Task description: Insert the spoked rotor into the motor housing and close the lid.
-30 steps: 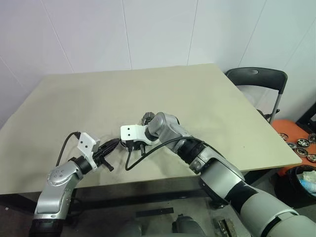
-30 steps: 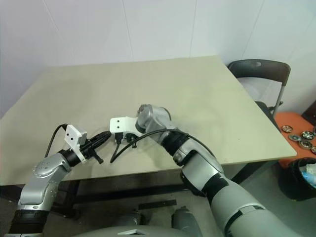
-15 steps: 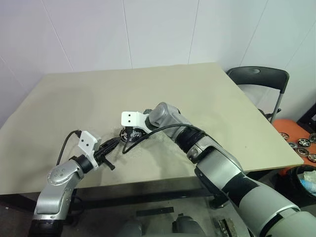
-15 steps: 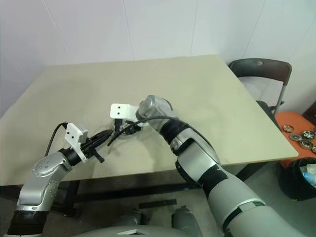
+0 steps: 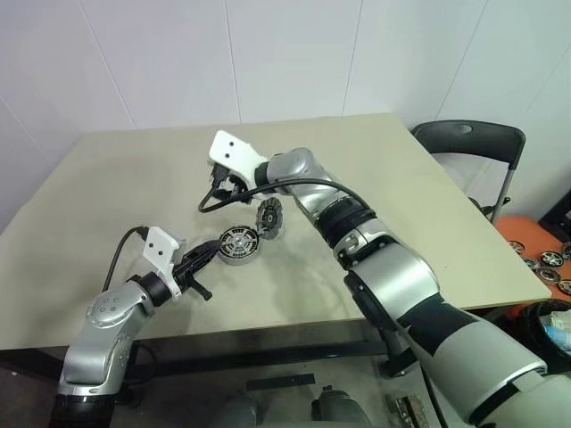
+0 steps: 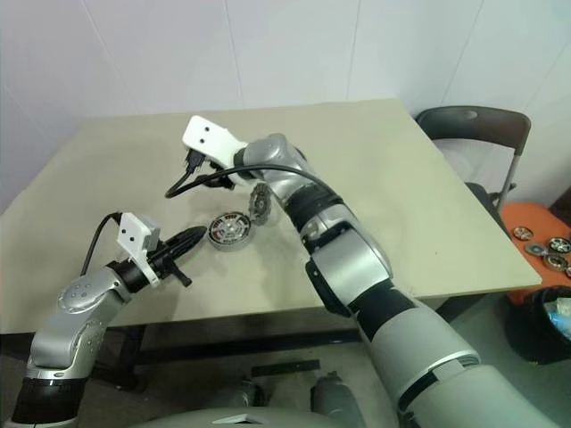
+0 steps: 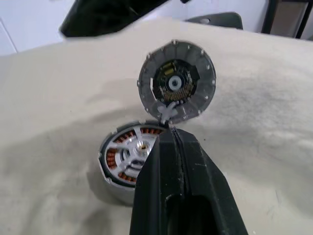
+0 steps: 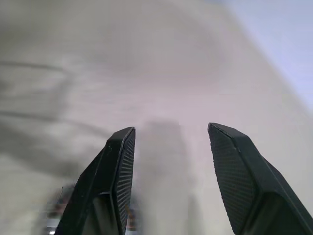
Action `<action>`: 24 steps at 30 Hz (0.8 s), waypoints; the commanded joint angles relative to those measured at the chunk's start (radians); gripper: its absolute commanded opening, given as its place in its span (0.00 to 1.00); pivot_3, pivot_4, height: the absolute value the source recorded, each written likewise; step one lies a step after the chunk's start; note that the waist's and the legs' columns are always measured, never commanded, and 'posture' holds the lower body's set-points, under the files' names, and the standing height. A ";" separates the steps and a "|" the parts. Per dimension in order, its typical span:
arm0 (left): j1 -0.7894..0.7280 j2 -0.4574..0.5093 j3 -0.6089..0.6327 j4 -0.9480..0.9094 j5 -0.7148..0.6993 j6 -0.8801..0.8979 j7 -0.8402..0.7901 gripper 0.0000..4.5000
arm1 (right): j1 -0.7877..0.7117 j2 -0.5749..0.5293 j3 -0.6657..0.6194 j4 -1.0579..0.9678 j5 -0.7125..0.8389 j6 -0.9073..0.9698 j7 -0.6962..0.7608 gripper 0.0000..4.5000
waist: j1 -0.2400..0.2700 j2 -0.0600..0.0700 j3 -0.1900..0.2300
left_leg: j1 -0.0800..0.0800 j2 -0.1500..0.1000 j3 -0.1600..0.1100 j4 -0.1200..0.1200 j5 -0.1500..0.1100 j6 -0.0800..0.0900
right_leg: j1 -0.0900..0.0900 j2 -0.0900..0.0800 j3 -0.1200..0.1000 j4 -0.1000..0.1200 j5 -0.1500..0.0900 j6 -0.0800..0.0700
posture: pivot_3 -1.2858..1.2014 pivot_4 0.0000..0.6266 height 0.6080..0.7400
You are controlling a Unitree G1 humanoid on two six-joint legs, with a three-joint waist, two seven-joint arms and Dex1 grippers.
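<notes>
On the counter [image 5: 375, 178], spoked rotor [image 7: 139, 147] sits inside motor housing [image 5: 238, 243]; lid [image 5: 268, 218] stands upright, unclosed. Left pincer [image 5: 207, 257] together; right pincer [image 8: 168, 161] apart, empty.

Motor housing [image 7: 124, 161] flat on table with spoked rotor [image 7: 139, 148] apparently seated inside, lid [image 7: 177, 82] upright on edge beside it

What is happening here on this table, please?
A two-armed robot is assembling a small motor. The motor housing lies on the table with the spoked rotor already seated among its copper windings. The lid stands on edge right behind it, not yet closed. The left gripper, shut, points at the housing. The right gripper, open and empty, hangs above the table.
</notes>
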 commanded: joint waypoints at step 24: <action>-0.021 0.005 0.036 0.017 -0.029 -0.052 -0.012 0.00 | 0.138 -0.207 0.116 0.117 -0.229 -0.119 -0.078 0.01 | -0.007 0.000 0.000 | 0.000 0.001 0.003 -0.001 0.000 0.000 | 0.001 0.001 0.003 0.001 0.000 0.000 | 0.52 0.00 1.00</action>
